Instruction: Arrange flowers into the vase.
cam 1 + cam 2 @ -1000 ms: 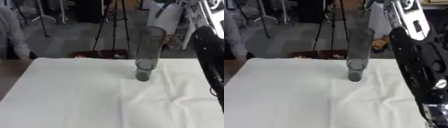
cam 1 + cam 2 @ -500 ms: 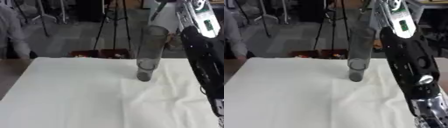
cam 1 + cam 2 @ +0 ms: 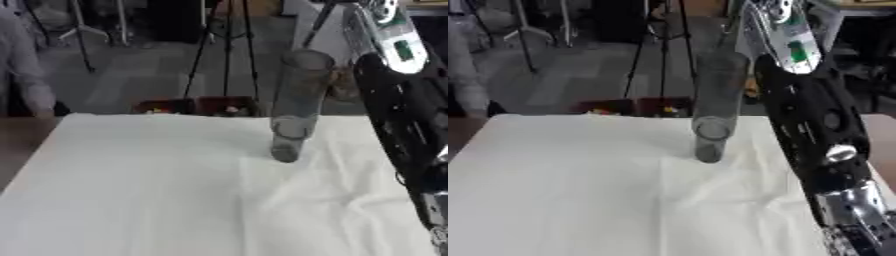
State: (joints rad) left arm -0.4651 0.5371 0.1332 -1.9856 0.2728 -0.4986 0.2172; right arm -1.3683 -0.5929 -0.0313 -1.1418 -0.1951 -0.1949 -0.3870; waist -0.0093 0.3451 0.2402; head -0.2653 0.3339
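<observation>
A tall, clear grey vase (image 3: 295, 107) stands upright on the white tablecloth (image 3: 157, 190), right of centre and near the far edge. It looks empty. My right arm (image 3: 811, 125) rises from the lower right corner past the vase's right side, apart from it. At its top end sits a blurred white part with a green patch, my right hand (image 3: 787, 35), above and just right of the vase's rim. No flower shows in it. Small coloured bits lie in a low reddish box (image 3: 197, 106) beyond the table's far edge. My left hand is not in sight.
Wrinkles run across the cloth right of the vase. Tripod legs (image 3: 219, 55) and stands are on the floor behind the table. The brown table edge (image 3: 17, 145) shows at the left, beside the cloth.
My right arm has swung in from the right edge and come down a little, so it now stands close beside the vase. The vase has not moved.
</observation>
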